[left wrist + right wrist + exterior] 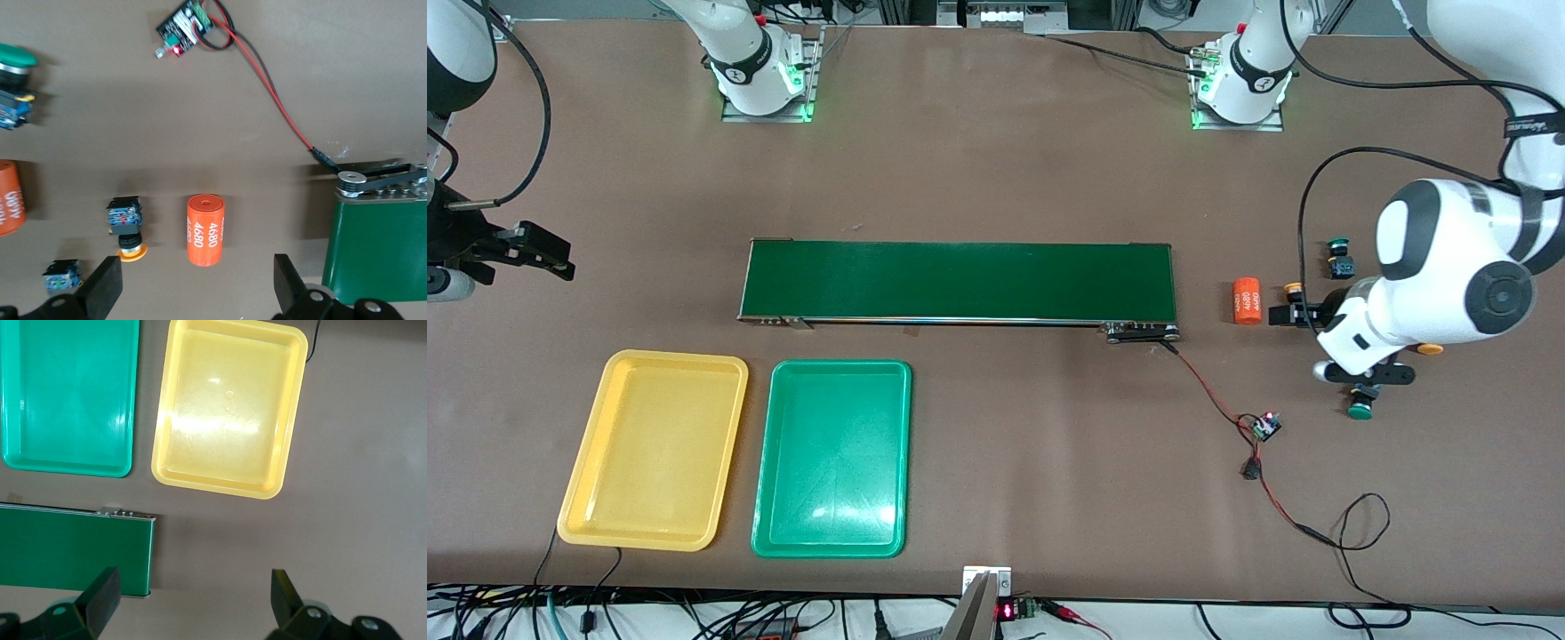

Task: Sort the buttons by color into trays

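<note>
At the left arm's end of the table, a yellow button (1292,293) (127,230) lies on its side next to an orange cylinder. One green button (1338,253) lies farther from the camera. Another green button (1359,406) (12,73) lies nearer. A yellow-orange cap (1430,349) peeks from under the left arm. My left gripper (197,287) hovers open over this cluster and holds nothing. The yellow tray (654,449) (227,407) and the green tray (833,458) (67,393) are both empty. My right gripper (559,256) (193,600) waits open over bare table.
A long dark-green conveyor belt (960,280) crosses the middle of the table. An orange "4680" cylinder (1247,300) (205,230) lies beside its end, and a second cylinder (8,197) lies close by. A small circuit board (1265,427) trails red and black wires toward the table's front edge.
</note>
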Robot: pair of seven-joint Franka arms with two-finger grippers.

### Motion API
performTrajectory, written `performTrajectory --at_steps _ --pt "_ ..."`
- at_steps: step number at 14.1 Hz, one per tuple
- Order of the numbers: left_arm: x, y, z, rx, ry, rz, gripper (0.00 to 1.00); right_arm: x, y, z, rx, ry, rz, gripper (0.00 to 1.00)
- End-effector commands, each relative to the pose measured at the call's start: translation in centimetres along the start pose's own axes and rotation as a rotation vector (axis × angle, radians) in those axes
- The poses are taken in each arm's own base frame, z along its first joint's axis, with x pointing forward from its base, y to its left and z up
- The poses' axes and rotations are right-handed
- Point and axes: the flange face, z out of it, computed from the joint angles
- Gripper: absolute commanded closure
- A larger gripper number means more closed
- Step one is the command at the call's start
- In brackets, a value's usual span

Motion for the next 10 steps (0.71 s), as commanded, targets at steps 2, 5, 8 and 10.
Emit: performTrajectory --at_steps 2,5,8,10 --pt "-1.4 -0.1 3.5 -0.004 0.035 -0.004 0.00 -0.2 -0.3 -0.4 0.000 -0.002 -0.043 0.00" --pt "-2.4 -1.1 7.4 -0.005 0.056 -0.009 0.00 -0.2 0.2 -0.4 0.001 -0.002 -0.087 0.00" --pt "-4.7 -1.5 9.9 0.000 0.061 -0.012 0.00 -0.2 0.2 -0.4 0.004 -0.002 -0.110 0.00" --pt "-6.3 -1.2 11.9 0.002 0.084 -0.006 0.00 -0.2 0.2 -0.4 0.003 -0.002 -0.104 0.00"
